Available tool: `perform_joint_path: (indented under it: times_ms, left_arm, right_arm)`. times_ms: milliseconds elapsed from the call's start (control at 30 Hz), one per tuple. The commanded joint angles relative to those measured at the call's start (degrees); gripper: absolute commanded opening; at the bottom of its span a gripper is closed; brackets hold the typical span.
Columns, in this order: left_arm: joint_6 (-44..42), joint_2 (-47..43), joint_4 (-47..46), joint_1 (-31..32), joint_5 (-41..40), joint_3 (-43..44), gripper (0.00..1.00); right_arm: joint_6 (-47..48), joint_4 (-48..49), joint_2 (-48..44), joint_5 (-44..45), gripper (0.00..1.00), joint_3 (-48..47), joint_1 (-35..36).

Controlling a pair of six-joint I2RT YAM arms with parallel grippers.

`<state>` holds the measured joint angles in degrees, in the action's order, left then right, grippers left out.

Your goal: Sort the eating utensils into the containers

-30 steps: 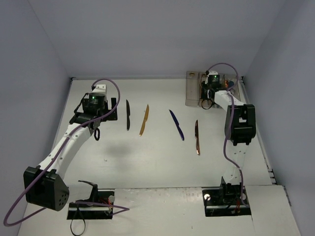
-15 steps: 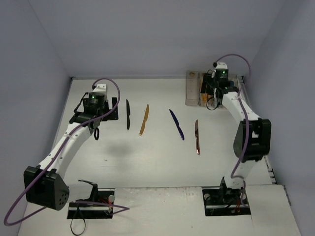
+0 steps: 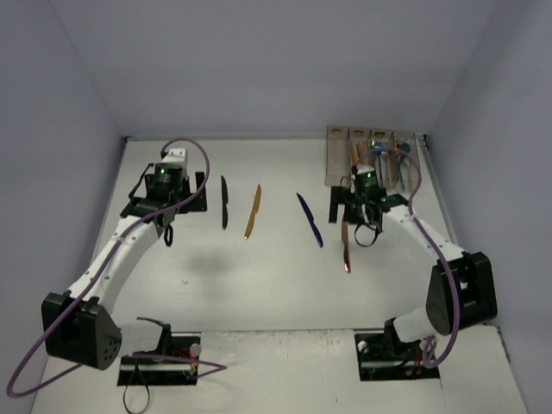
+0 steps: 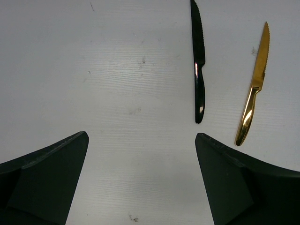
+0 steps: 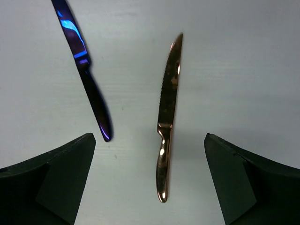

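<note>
**A:** Right gripper (image 5: 147,140) hangs with jaws spread wide, holding nothing. The copper knife (image 5: 168,117) lies flat on the table (image 5: 243,70) below, in line with the gap.

**B:** The purple-blue knife (image 5: 84,70) lies just left of it, slanted. And the other arm?

**A:** Left gripper (image 4: 141,136) is spread wide too, empty. The black knife (image 4: 198,70) and gold knife (image 4: 255,84) lie to its right, side by side, not touching.

**B:** The containers (image 3: 336,168) sit at the far right corner, with utensils (image 3: 388,159) in the right-hand bins.
</note>
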<state>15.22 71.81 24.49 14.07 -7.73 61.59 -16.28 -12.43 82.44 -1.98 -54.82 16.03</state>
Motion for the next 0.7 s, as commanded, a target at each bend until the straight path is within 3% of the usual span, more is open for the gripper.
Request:
perform_joint_path:
  times_ms: [0,333,567,667]
  left_arm:
    - [0.7,-0.3,-1.4,-0.5,0.3,3.3,0.97]
    - [0.8,-0.1,-1.3,-0.5,0.5,3.2,0.97]
    - [0.9,-0.2,-1.2,-0.5,0.3,3.2,0.97]
    - [0.8,-0.1,-1.2,-0.5,0.4,3.1,0.97]
  right_arm:
    - [-1.7,-0.7,-3.7,-1.2,0.97,4.2,-0.3]
    - [-1.3,-0.6,0.8,-2.9,0.61,6.8,-0.2]
    - [-0.9,-0.2,3.9,-1.9,0.48,6.6,-0.2]
    - [-1.0,0.2,5.0,-1.5,0.47,6.3,-0.2]
